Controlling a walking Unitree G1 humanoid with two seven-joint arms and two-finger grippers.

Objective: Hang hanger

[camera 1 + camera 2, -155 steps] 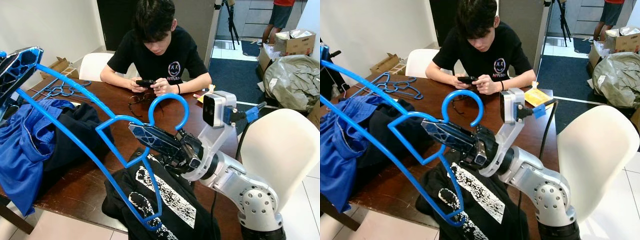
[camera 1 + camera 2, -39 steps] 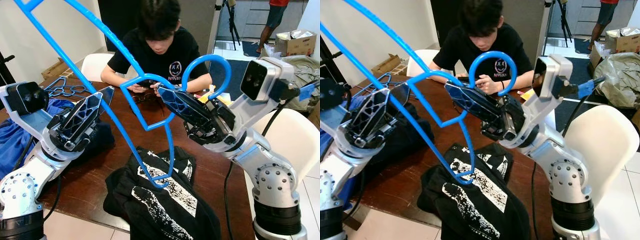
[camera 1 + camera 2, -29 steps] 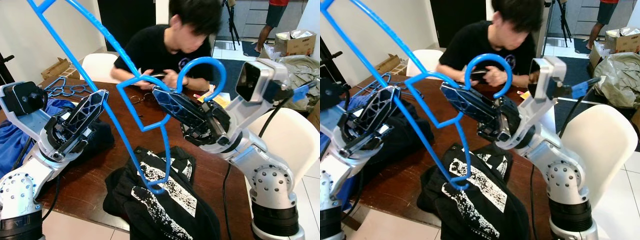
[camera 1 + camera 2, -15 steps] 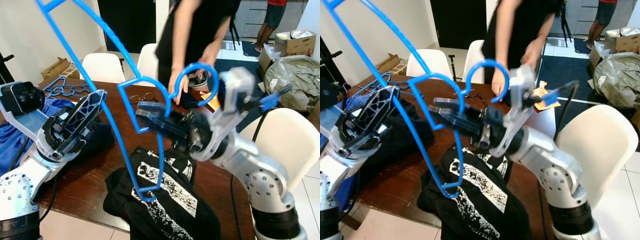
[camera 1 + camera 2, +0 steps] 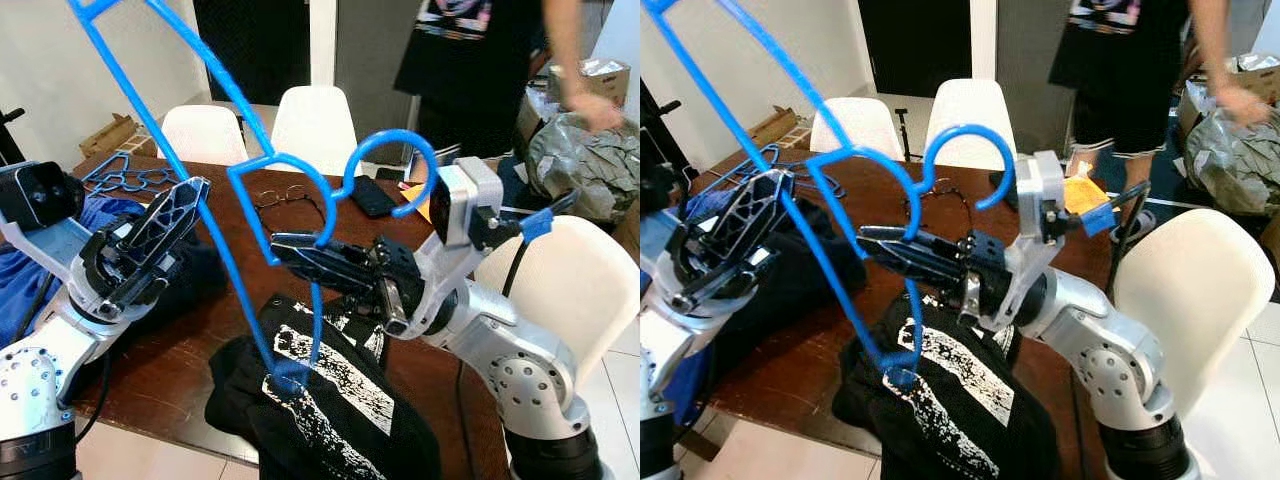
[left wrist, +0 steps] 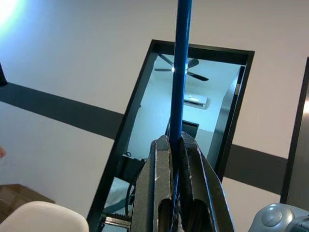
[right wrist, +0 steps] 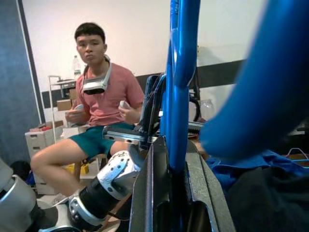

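A large blue plastic hanger point(image 5: 398, 134) is held up over the brown table point(image 5: 170, 370) by both grippers. My right gripper point(image 5: 285, 247) is shut on its neck just below the hook. My left gripper point(image 5: 195, 192) is shut on the long straight bar, which in the left wrist view is the blue bar point(image 6: 179, 87) pinched between the fingers. The hanger's lower corner point(image 5: 290, 377) hangs above the crumpled black T-shirt with white print point(image 5: 340, 400) at the table's near edge. In the right wrist view the hanger's neck point(image 7: 177, 96) runs between the shut fingers.
A blue garment point(image 5: 20, 290) and a dark one point(image 5: 195, 275) lie at the left. Spare blue hangers point(image 5: 125, 181), glasses point(image 5: 285, 198) and a phone point(image 5: 372, 197) are farther back. White chairs point(image 5: 320, 120) ring the table. A person point(image 5: 480, 60) stands behind, and another point(image 7: 104, 96) sits nearby.
The hanger has tilted, and its lower corner hangs above the black T-shirt. My left gripper has lowered. The person at the table has stood up and moved right.
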